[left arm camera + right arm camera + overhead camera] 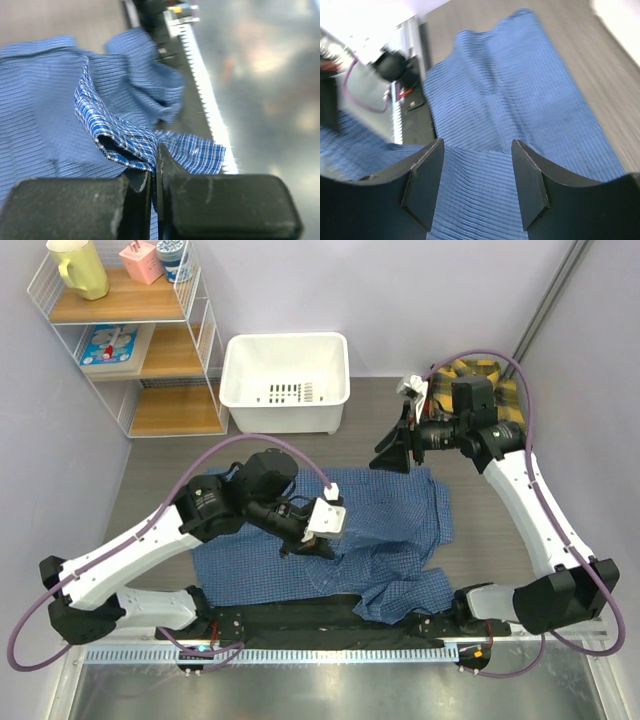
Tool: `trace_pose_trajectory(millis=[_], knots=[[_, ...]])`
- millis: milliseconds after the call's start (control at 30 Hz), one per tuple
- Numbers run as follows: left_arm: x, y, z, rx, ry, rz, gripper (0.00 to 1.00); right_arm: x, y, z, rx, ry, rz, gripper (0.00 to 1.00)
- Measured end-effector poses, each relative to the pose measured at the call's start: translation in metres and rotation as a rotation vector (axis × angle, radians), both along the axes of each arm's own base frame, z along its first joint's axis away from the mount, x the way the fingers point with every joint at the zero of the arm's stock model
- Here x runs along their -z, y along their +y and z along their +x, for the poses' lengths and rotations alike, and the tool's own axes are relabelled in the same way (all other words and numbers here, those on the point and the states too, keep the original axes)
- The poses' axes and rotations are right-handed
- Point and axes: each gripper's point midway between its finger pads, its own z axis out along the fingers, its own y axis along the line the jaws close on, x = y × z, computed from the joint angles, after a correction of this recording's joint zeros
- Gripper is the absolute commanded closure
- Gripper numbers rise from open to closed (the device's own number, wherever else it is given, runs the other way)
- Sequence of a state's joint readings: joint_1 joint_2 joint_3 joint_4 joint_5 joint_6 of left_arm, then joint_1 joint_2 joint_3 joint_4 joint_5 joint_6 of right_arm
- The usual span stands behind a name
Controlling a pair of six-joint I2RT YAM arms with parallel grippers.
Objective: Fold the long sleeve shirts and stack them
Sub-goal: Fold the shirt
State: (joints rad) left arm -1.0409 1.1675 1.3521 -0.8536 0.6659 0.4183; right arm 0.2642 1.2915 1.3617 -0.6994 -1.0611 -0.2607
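Observation:
The blue long sleeve shirt (400, 515) lies crumpled across the middle of the table. My left gripper (318, 540) is high over its centre, shut on a raised fold of the checked cloth (120, 140), which drapes over the fingertips (167, 165). My right gripper (393, 453) hovers at the shirt's far edge, open, with only flat blue cloth (520, 90) showing beneath the gap and nothing held between its fingers (427, 180). The yellow-and-dark plaid shirt (490, 372) lies at the far right, partly hidden behind the right arm.
A white bin (285, 380) stands at the back centre. A wire shelf rack (130, 340) with a yellow jug and small items fills the back left corner. A black mat (320, 620) and a metal rail (210, 110) run along the near edge.

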Motion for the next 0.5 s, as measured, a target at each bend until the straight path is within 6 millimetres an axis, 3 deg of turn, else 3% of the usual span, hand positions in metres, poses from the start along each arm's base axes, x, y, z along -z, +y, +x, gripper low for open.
trace_pose_trajectory(millis=[100,233,333,500], knots=[[-0.011,-0.006,-0.011,0.027,0.051,0.008,1.00,0.011,-0.011,0.021,0.070,0.036,-0.018,0.38],[-0.020,-0.023,0.002,-0.033,0.121,0.013,1.00,0.034,-0.015,0.040,0.109,0.111,-0.046,0.33],[-0.006,-0.026,0.042,-0.172,0.212,0.055,1.00,0.052,-0.023,0.057,0.148,0.164,-0.066,0.31],[0.028,-0.006,0.142,-0.480,0.359,0.087,1.00,0.074,-0.041,0.088,0.225,0.206,-0.131,0.33]])
